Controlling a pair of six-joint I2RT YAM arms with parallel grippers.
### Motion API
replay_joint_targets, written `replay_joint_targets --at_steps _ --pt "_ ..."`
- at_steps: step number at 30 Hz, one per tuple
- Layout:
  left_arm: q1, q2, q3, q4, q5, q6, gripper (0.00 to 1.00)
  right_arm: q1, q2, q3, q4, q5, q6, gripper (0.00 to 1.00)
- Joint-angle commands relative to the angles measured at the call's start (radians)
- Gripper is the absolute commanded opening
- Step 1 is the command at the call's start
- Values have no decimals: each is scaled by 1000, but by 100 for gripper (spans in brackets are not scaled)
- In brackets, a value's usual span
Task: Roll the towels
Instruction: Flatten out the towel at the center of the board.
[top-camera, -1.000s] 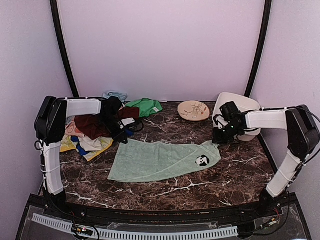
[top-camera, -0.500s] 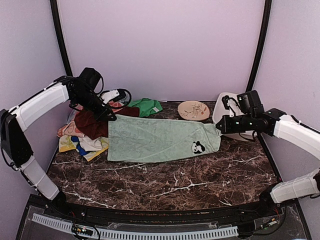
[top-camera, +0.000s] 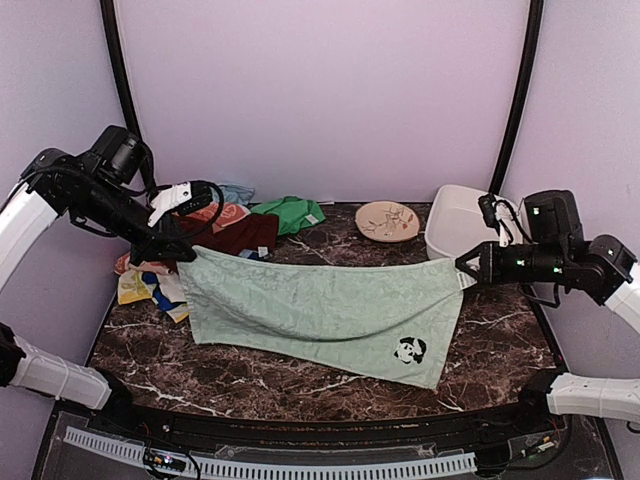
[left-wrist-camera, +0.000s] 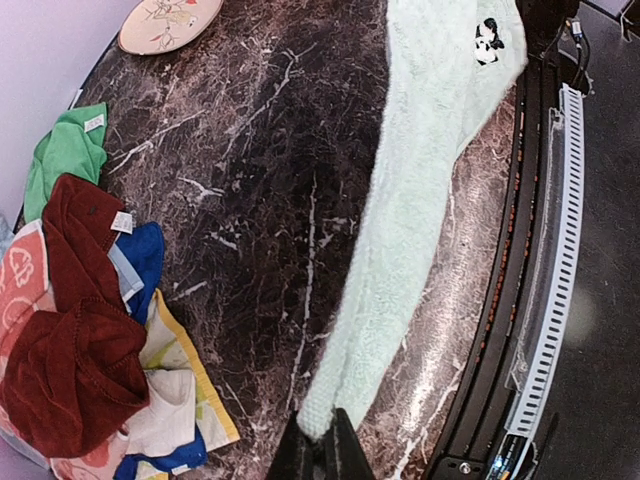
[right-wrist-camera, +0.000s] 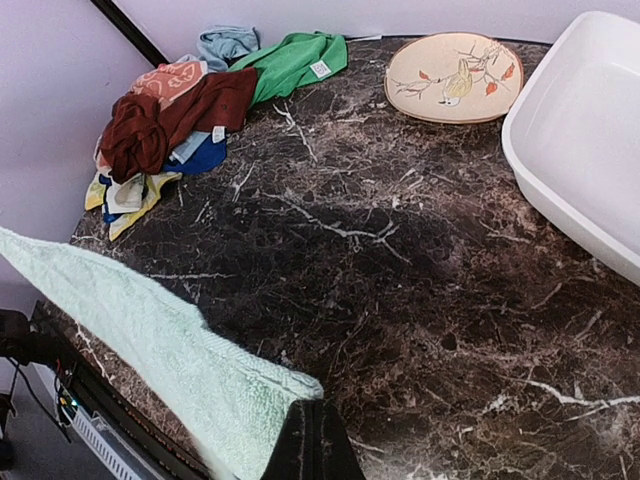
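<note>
A pale mint-green towel (top-camera: 320, 305) with a small panda patch (top-camera: 406, 350) hangs stretched in the air between both arms, its lower edge sagging toward the marble table (top-camera: 300, 385). My left gripper (top-camera: 184, 250) is shut on the towel's left corner (left-wrist-camera: 330, 400). At the far side, my right gripper (top-camera: 466, 266) is shut on the right corner (right-wrist-camera: 250, 390). A dark maroon towel (top-camera: 240, 235) lies in the heap of other towels (top-camera: 150, 285) at the back left; it also shows in the wrist views (left-wrist-camera: 70, 370) (right-wrist-camera: 170, 120).
A white tub (top-camera: 462, 225) stands at the back right, next to a painted plate (top-camera: 387, 220). A bright green cloth (top-camera: 290, 213) lies near the back wall. Black rails (top-camera: 300, 440) run along the table's near edge.
Both arms have risen and spread apart, lifting the mint-green towel off the table. It now hangs taut between them and nearer the front edge.
</note>
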Motion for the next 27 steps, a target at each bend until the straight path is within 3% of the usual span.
replay_joint_targets --at_steps 1,5,15,27 --pt "-10 9 30 -104 6 -49 0 12 -7 31 -83 32 28 0" --pt "-12 5 -12 -31 -43 -70 0 12 -8 -3 -53 68 29 0" --pt "-11 24 -385 446 -247 -102 0 8 160 -176 208 209 12 0" --pt "73 252 -403 746 -322 -47 0 -21 344 -230 592 301 -173 0"
